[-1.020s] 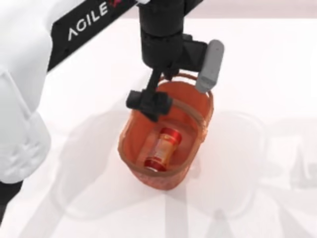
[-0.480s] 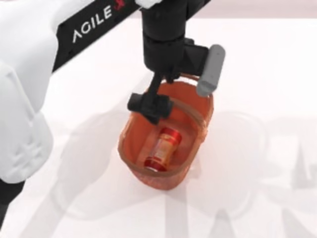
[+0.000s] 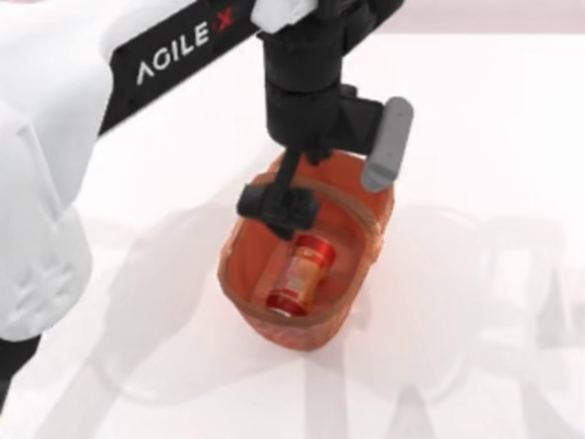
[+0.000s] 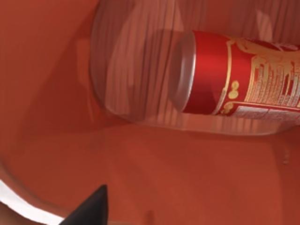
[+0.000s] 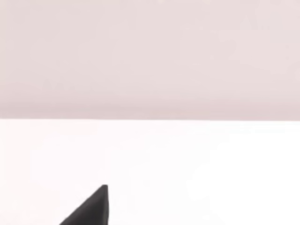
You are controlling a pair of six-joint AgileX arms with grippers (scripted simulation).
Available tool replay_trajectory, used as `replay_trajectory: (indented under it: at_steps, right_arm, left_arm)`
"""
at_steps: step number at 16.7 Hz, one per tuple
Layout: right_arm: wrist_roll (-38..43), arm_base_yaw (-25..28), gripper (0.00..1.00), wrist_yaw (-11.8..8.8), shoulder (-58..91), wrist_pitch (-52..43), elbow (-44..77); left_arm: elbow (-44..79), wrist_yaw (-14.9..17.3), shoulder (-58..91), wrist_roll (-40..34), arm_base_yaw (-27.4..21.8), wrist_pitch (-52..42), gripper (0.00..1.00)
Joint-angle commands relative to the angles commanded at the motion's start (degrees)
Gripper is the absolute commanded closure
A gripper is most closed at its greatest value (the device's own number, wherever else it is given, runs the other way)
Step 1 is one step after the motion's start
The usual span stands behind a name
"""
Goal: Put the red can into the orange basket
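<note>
The red can (image 3: 302, 274) lies on its side on the slatted floor of the orange basket (image 3: 230, 265), near the table's middle. The basket's brown handle (image 3: 362, 207) arches over it. My left gripper (image 3: 278, 207) hangs open just over the basket's far end, above the can's silver top and apart from it. In the left wrist view the can (image 4: 225, 77) lies free on the basket floor (image 4: 140, 154), with one dark fingertip (image 4: 93, 208) at the frame's edge. My right arm is out of the top view. Its wrist view shows one fingertip (image 5: 96, 208) over bare table.
The left arm's white and black body (image 3: 55, 183) covers the table's far left in the top view. A grey cylindrical part (image 3: 388, 142) of that arm sticks out over the basket's far right rim. White table (image 3: 484, 274) lies all round the basket.
The left arm has shifted slightly, and its gripper head now sits a little nearer the can in the top view. Can and basket have not moved.
</note>
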Motion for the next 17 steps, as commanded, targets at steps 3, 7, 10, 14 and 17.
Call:
replay_trajectory:
  at_steps: [3,7,10,14,17]
  right_arm:
    - [0.0,0.0,0.0,0.0,0.0,0.0,0.0]
    - [0.0,0.0,0.0,0.0,0.0,0.0,0.0]
    - [0.0,0.0,0.0,0.0,0.0,0.0,0.0]
    - [0.0,0.0,0.0,0.0,0.0,0.0,0.0]
    - [0.0,0.0,0.0,0.0,0.0,0.0,0.0]
  left_arm:
    - [0.0,0.0,0.0,0.0,0.0,0.0,0.23]
    - [0.0,0.0,0.0,0.0,0.0,0.0,0.53]
    - [0.0,0.0,0.0,0.0,0.0,0.0,0.75]
    - [0.0,0.0,0.0,0.0,0.0,0.0,1.0]
    - [0.0,0.0,0.0,0.0,0.0,0.0,1.0]
